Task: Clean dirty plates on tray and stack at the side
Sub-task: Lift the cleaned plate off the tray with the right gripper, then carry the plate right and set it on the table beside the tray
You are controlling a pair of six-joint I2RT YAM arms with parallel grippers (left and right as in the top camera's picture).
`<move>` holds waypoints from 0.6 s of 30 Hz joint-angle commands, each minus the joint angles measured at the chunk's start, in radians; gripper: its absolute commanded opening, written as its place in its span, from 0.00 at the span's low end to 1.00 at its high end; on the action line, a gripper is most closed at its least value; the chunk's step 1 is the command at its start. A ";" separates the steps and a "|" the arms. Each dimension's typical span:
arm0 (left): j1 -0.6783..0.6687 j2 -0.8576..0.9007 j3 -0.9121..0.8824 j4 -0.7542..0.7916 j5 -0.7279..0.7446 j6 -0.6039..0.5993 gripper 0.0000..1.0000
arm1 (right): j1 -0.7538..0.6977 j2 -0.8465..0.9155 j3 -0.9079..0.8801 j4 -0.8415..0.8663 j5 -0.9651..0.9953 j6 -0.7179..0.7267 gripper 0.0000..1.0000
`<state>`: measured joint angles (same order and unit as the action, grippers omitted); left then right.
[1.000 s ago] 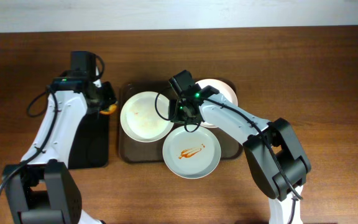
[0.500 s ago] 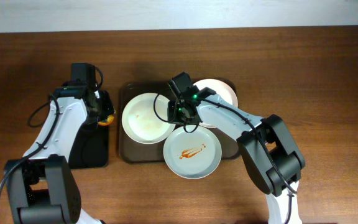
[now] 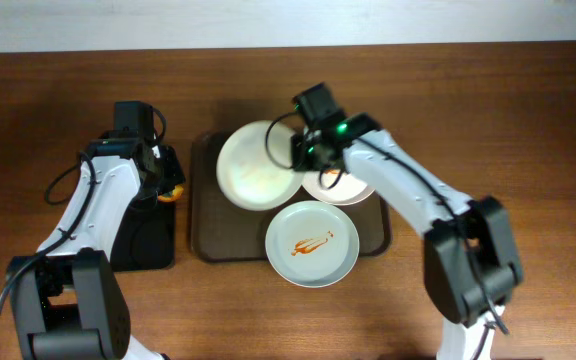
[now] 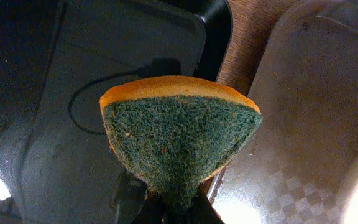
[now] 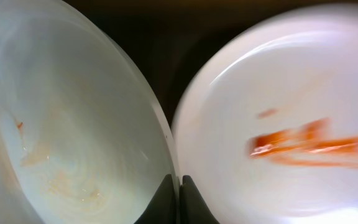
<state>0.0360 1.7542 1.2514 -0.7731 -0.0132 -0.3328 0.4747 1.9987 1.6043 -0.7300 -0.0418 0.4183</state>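
Observation:
My right gripper [image 3: 301, 160] is shut on the rim of a wiped plate [image 3: 256, 165] with faint smears, lifted and tilted above the dark brown tray [image 3: 208, 235]; the right wrist view shows this plate [image 5: 67, 130] between my fingers [image 5: 179, 186]. A second plate [image 3: 343, 185] lies under my right arm at the tray's back right. A third plate [image 3: 311, 243] with orange-red streaks sits at the tray's front; the second plate also shows in the right wrist view [image 5: 278, 137]. My left gripper [image 3: 168, 182] is shut on a green and orange sponge [image 4: 179, 137] beside the tray's left edge.
A narrow black tray [image 3: 143, 235] lies left of the brown tray, under my left arm; it also shows in the left wrist view [image 4: 73, 93]. The table [image 3: 528, 120] is brown wood.
My right gripper has lifted the wiped plate off the tray's left side and carried it up and right, tilting it. The left arm has barely moved.

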 commanded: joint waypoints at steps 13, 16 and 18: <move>0.002 0.009 -0.006 0.009 -0.013 0.016 0.00 | 0.095 -0.111 0.113 -0.075 0.692 -0.316 0.04; 0.002 0.009 -0.006 0.011 -0.013 0.016 0.00 | 0.124 -0.111 0.113 -0.074 0.753 -0.337 0.04; 0.002 0.009 -0.006 0.011 -0.013 0.016 0.00 | 0.130 -0.111 0.113 -0.074 0.779 -0.337 0.04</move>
<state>0.0360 1.7542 1.2514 -0.7662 -0.0132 -0.3325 0.5926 1.9213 1.6905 -0.8051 0.6086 0.0963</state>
